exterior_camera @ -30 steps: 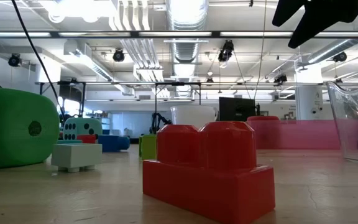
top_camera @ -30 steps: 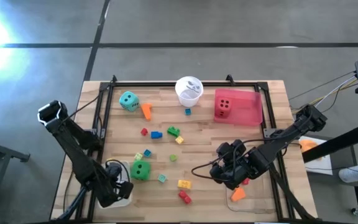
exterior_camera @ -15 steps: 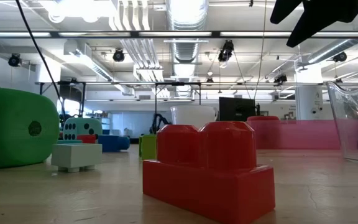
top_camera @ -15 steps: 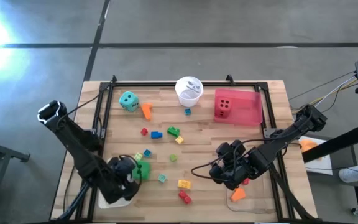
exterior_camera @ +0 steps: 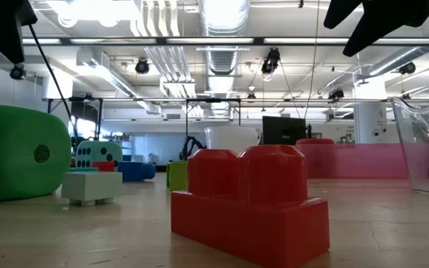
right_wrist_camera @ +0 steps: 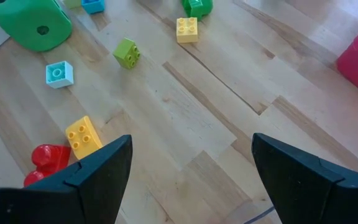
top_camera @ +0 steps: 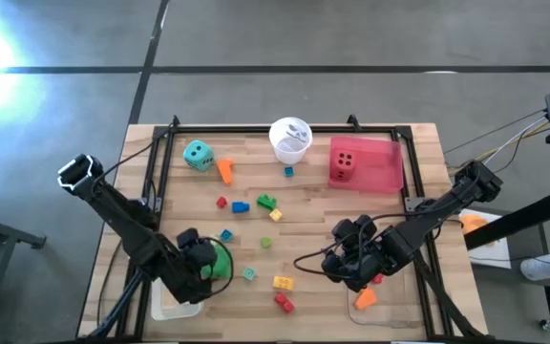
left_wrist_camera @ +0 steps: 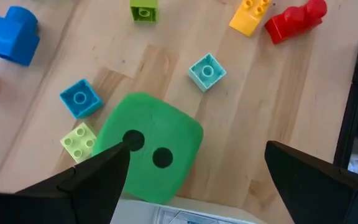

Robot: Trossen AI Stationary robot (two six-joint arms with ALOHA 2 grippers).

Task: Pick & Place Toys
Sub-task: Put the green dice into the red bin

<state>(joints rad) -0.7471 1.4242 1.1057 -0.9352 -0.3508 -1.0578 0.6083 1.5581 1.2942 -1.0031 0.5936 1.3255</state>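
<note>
The green die [top_camera: 221, 263] lies on the wood near the table's near left, and it also shows in the left wrist view [left_wrist_camera: 148, 149] and the low view [exterior_camera: 17, 152]. My left gripper [top_camera: 201, 268] is open just above it; one finger overlaps the die's edge in its wrist view [left_wrist_camera: 197, 149]. My right gripper [top_camera: 344, 264] is open over bare wood [right_wrist_camera: 191, 140]. A teal die [top_camera: 197, 155] lies at the far left. A red die [top_camera: 343, 165] sits in the pink tray [top_camera: 385, 167]. Small bricks lie scattered between them.
A white cup [top_camera: 289, 139] stands at the far middle. A white tray [top_camera: 172, 308] lies under the left arm, and a clear tray [top_camera: 375, 304] holds an orange brick at the near right. Red [top_camera: 283, 303], yellow [top_camera: 283, 282] and teal [top_camera: 248, 274] bricks lie near the green die.
My left gripper has moved from over the white tray toward the table's right and a little toward its far edge, to just over the green die, which has not moved. The left arm has come into the low view's upper left corner.
</note>
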